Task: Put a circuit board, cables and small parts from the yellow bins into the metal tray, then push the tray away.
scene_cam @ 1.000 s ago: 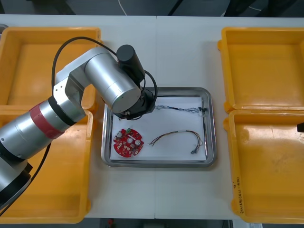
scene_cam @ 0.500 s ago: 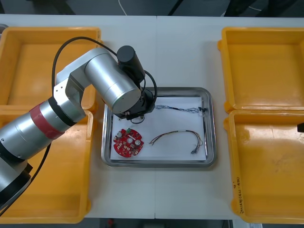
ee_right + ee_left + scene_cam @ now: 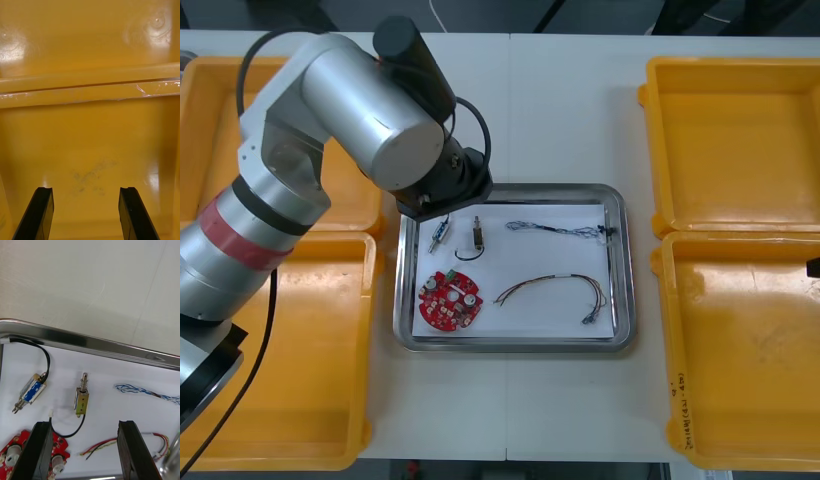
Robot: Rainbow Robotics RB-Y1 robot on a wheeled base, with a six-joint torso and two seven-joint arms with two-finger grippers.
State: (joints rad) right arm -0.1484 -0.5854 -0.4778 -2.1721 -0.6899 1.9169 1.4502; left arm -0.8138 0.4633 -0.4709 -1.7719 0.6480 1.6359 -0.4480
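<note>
Reads as a robotics lab set up for electronics assembly. Shows a plain light table with yellow bins squared up at both sides and a metal tray, white inside, between them. Holds a round red circuit board, thin loose cables and small metal parts in that tray. Has a heavy silver robot arm reaching over the bench.

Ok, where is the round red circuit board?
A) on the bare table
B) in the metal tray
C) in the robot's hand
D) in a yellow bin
B: the round red circuit board lies on the white inside of the shiny metal tray, with the open left hand above the tray.
</note>
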